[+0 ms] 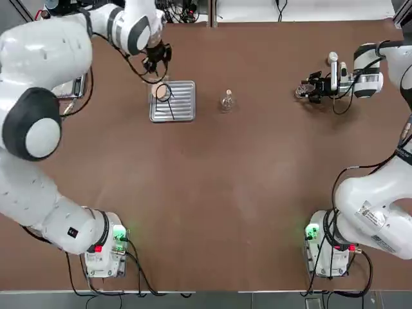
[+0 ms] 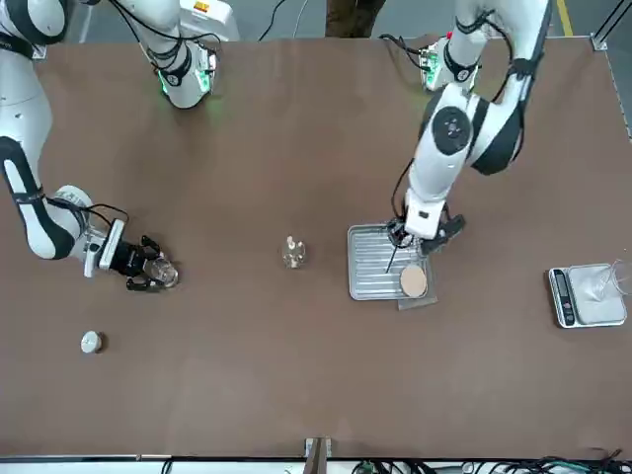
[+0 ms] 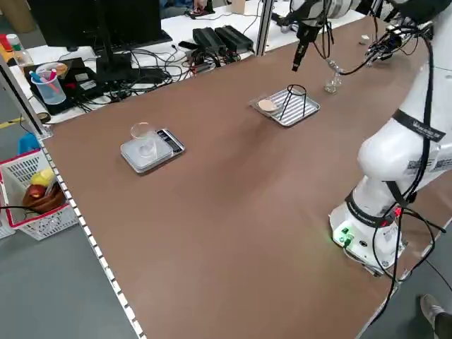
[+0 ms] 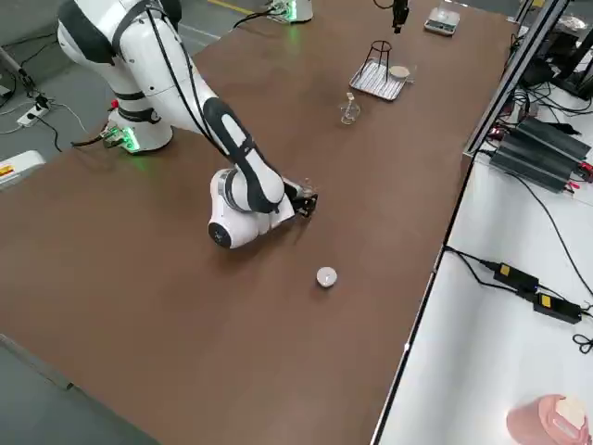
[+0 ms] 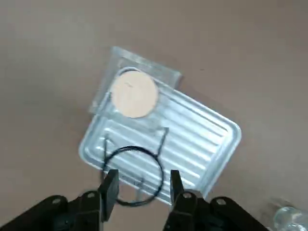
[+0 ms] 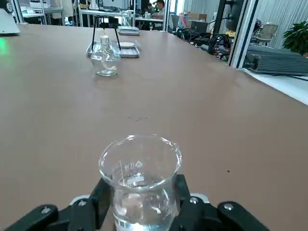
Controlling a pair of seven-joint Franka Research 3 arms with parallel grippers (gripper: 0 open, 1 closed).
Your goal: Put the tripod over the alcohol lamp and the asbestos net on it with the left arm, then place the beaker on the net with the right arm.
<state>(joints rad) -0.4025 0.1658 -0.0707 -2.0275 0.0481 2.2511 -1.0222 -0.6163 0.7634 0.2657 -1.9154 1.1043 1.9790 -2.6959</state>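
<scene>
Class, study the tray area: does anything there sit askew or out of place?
Yes: the asbestos net lies crooked, overhanging one corner of the ribbed tray onto the table. The tripod stands upright on the tray.

On the brown table there are two thick white jointed robot arms, the left arm [image 1: 38,116] and the right arm [image 1: 380,199]. There is one small black wire tripod [image 1: 166,98], one square grey mesh asbestos net with a round tan disc [image 5: 133,93], and one ribbed silver metal tray [image 1: 180,106]. One squat clear glass alcohol lamp [image 1: 227,101] is there, along with one clear glass beaker [image 6: 140,180], one small white capped bottle [image 2: 91,342], and one grey scale carrying one clear dish [image 3: 148,147].
</scene>
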